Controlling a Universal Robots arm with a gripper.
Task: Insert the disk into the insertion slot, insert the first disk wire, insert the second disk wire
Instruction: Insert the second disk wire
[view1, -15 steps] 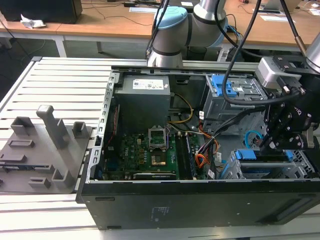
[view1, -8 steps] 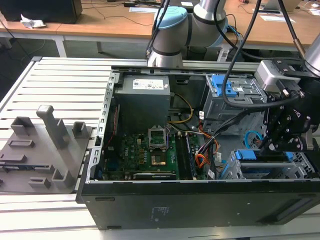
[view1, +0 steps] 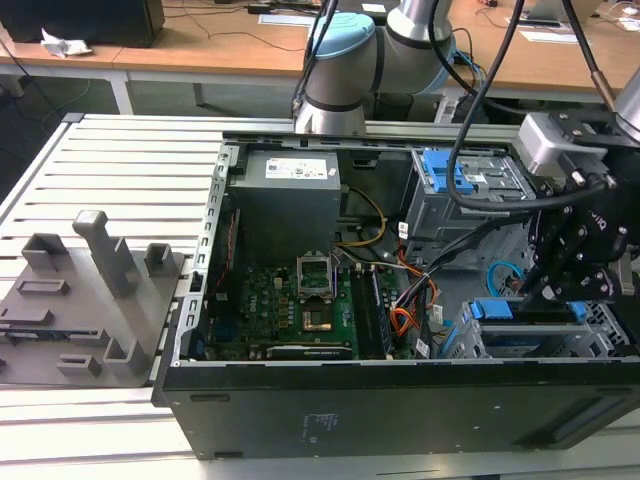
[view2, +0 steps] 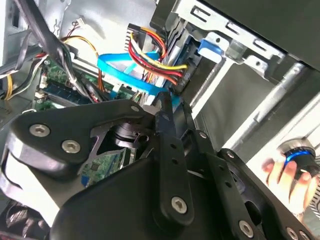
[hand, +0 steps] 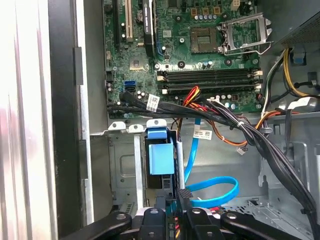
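Observation:
The disk sits inside the insertion slot (view1: 530, 342), a light grey cage at the case's front corner; its blue caddy (view1: 492, 309) (hand: 161, 156) (view2: 210, 47) shows at the slot's end. The first disk wire (view2: 150, 55), a red, yellow and black bundle, ends in a black plug against the disk's end. The second disk wire (hand: 212, 186) (view2: 125, 70) (view1: 497, 275), flat and light blue, curves in a loop. My gripper (view1: 535, 290) (view2: 162, 102) (hand: 182, 195) hangs right beside the slot, its narrow fingers shut on the blue wire's end.
A taller grey cage with blue latches (view1: 455, 175) stands behind the slot. The motherboard (hand: 200, 60) and power supply (view1: 285, 190) take up the rest of the case. A thick black cable bundle (hand: 225, 117) crosses above the slot. A hand (view2: 287, 175) rests outside the case.

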